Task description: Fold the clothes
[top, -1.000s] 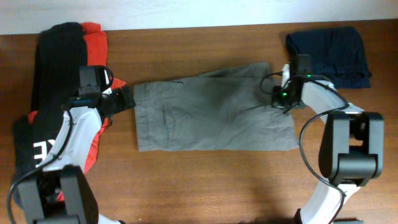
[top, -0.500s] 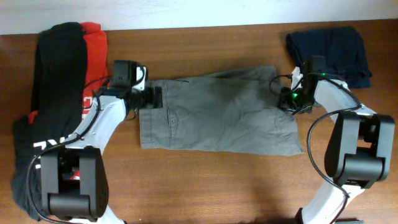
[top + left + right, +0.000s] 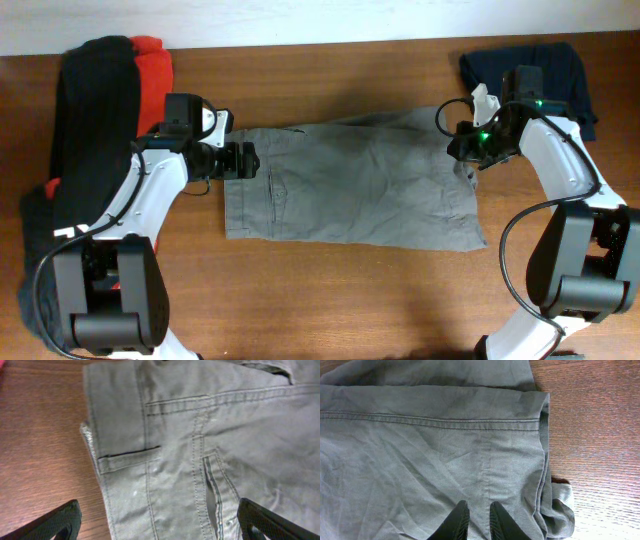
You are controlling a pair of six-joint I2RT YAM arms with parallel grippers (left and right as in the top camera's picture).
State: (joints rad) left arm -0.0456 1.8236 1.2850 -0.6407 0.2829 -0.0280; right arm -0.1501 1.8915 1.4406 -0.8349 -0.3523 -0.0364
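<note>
1. The grey-olive shorts [image 3: 350,190] lie flat and spread sideways on the wooden table [image 3: 330,300], waistband toward the left arm and leg hems toward the right arm.
2. The left gripper [image 3: 240,160] hovers over the waistband end of the shorts. In the left wrist view its fingers stand far apart (one at each lower corner of the picture) and nothing is between them [image 3: 160,522]. Below them the shorts [image 3: 200,460] show a belt loop, seams and a pocket slit.
3. The right gripper [image 3: 468,150] hovers above the upper hem corner of the shorts. In the right wrist view its fingers are almost together [image 3: 476,520], and a crease of the shorts [image 3: 430,450] runs into the thin slit between them, but it holds nothing.
4. Beyond the waistband end of the shorts lie a black garment with white lettering [image 3: 90,120] and a red shirt [image 3: 150,55].
5. A dark navy garment [image 3: 545,70] lies just past the hem end of the shorts, at the far edge.
</note>
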